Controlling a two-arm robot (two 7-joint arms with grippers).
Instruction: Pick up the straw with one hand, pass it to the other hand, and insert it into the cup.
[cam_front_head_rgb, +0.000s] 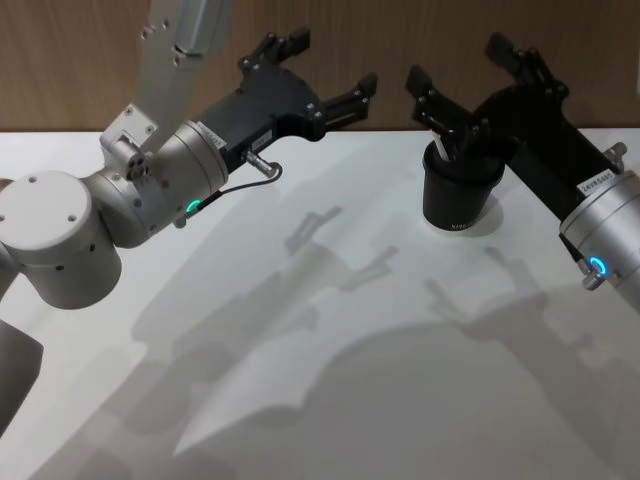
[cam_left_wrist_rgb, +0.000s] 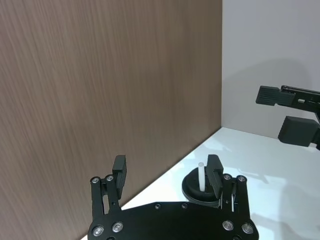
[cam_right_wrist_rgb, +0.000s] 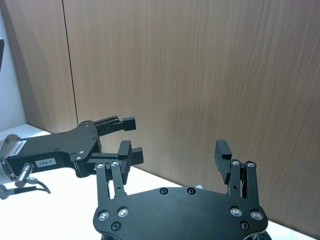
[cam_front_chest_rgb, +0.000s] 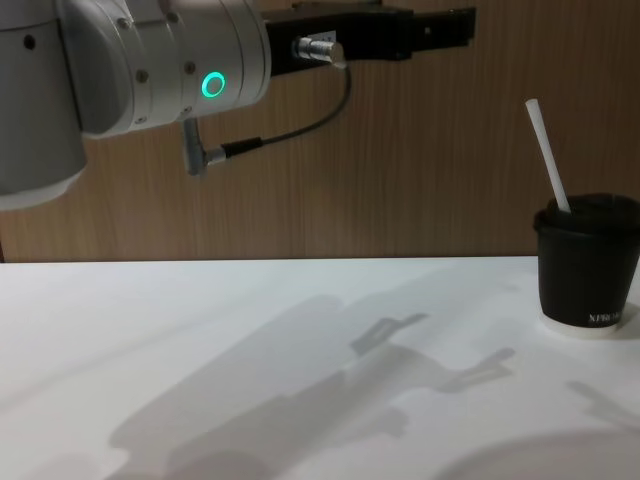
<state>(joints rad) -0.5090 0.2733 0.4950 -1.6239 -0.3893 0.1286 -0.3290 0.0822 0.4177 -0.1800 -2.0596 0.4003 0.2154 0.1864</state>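
The black cup (cam_front_head_rgb: 460, 192) stands on the white table at the far right, with the white straw (cam_front_chest_rgb: 548, 152) sticking up out of its lid and leaning slightly. My right gripper (cam_front_head_rgb: 462, 66) is raised clear of the cup, open and holding nothing, and it hides most of the straw in the head view. My left gripper (cam_front_head_rgb: 325, 68) is raised to the left of the cup, also open and with nothing in it. In the left wrist view the straw (cam_left_wrist_rgb: 201, 175) rises from the cup lid (cam_left_wrist_rgb: 196, 192) beyond my left gripper (cam_left_wrist_rgb: 167, 170).
A wood-panelled wall (cam_front_chest_rgb: 420, 160) runs close behind the table's far edge. The white tabletop (cam_front_head_rgb: 330, 330) stretches in front of and left of the cup. A thin dark cable (cam_front_chest_rgb: 290, 135) loops under my left wrist.
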